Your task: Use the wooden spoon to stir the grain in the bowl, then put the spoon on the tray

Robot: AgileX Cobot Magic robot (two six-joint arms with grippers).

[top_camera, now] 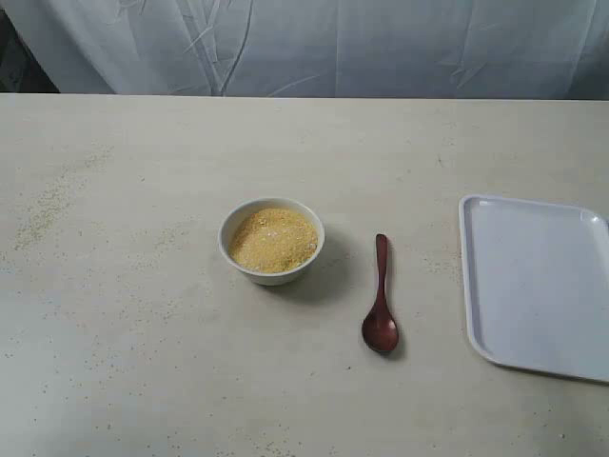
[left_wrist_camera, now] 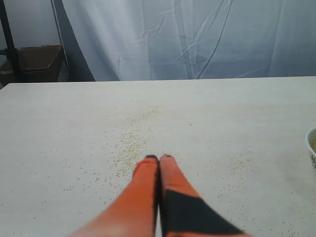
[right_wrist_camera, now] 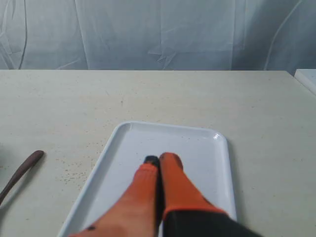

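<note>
Both our hands sit clenched and empty: the left hand (left_wrist_camera: pixel 159 158) over the counter (left_wrist_camera: pixel 74 148), the right hand (right_wrist_camera: pixel 159 159) above the tray (right_wrist_camera: pixel 197 143). The wooden spoon (top_camera: pixel 381 295) lies between bowl (top_camera: pixel 276 277) and tray; heaped grain (top_camera: pixel 273 238) may spill if we stir roughly.

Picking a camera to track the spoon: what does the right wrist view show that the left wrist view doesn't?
Only the right wrist view: the tray, the wooden spoon's handle, the shut right gripper. Only the left wrist view: the bowl's edge, the shut left gripper. Both: the table, stray specks on it, the white curtain.
</note>
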